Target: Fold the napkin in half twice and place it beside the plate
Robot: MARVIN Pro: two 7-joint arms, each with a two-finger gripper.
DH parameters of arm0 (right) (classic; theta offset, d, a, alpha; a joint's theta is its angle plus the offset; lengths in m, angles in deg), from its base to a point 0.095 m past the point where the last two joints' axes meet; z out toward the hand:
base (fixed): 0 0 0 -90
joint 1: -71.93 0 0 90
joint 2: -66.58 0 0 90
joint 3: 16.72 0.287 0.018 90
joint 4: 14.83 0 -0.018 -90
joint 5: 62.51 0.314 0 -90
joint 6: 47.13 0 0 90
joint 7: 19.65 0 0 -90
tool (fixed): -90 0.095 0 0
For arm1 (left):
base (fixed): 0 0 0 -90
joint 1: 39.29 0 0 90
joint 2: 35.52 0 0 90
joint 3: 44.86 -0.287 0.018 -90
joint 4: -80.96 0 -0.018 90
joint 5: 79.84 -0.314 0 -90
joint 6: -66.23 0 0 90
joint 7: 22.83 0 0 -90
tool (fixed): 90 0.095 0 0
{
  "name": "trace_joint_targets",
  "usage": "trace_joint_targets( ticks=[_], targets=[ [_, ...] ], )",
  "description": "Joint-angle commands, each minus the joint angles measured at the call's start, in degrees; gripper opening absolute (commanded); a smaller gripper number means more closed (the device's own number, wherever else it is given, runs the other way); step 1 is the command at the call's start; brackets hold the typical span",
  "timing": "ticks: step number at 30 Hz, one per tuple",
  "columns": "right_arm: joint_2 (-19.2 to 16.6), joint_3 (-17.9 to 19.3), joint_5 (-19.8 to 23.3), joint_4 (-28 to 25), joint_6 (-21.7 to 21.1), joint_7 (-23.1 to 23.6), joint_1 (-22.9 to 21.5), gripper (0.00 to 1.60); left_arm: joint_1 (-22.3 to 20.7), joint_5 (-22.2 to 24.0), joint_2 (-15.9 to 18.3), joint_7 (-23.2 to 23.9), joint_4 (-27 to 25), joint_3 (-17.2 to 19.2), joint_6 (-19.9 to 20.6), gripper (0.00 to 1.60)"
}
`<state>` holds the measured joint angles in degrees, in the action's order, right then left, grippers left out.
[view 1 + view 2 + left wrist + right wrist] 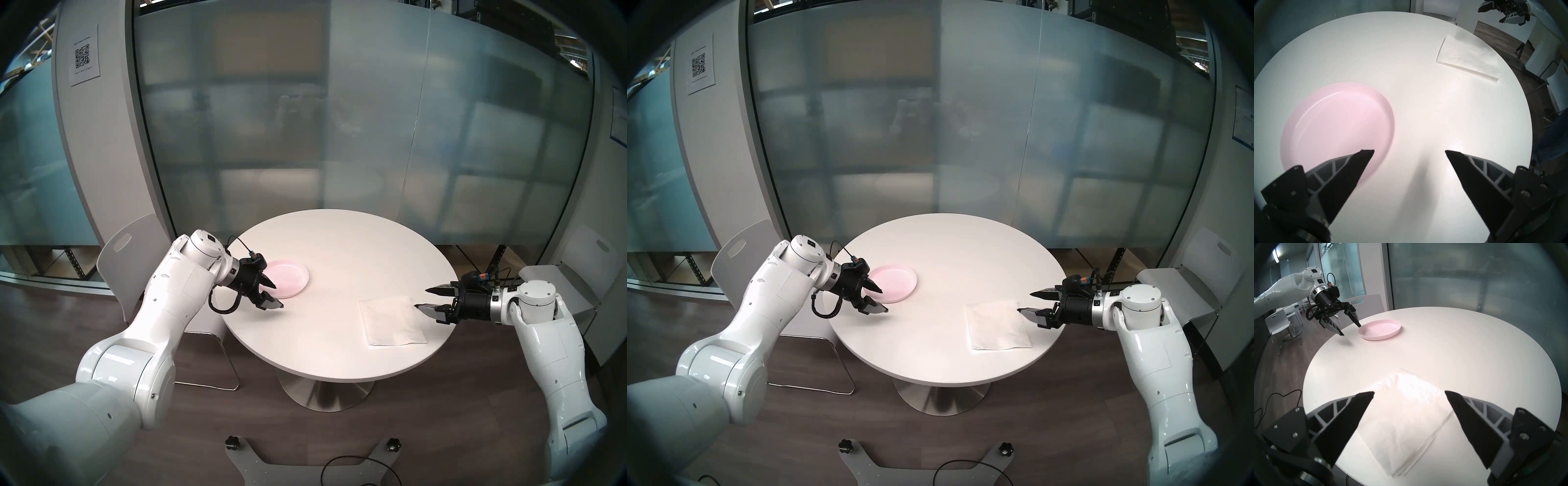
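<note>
Head views: round white bench (339, 258) carries the pink plate (291, 278) on its left side and the napkin (392, 320), lying flat as a layered rectangle, near the right edge, well apart. Left gripper (275, 296) hangs over the plate's near-left rim, jaws wide, empty. Right gripper (422, 298) sits at the napkin's right edge, jaws wide, empty. Left wrist: plate (1335, 125) under one fingertip, napkin (1469, 56) far across. Right wrist: napkin (1407, 416) lies between the spread fingers, plate (1379, 330) beyond.
</note>
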<state>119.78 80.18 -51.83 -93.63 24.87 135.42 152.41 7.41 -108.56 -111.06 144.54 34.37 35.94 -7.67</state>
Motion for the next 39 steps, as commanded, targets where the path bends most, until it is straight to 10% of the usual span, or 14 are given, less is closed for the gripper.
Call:
trace_joint_targets(
  ticks=[1,39],
  targets=[
    [-0.2,0.6,0.3,-0.7,0.0,0.0,-0.7,1.60,-7.7,-1.0,-1.6,-0.6,6.1,-1.1,-1.6,1.60],
    [0.0,2.5,0.4,-1.4,0.7,1.2,0.7,1.60,-20.9,-6.5,-5.4,-6.8,32.7,-4.3,-8.7,1.60]
  ],
)
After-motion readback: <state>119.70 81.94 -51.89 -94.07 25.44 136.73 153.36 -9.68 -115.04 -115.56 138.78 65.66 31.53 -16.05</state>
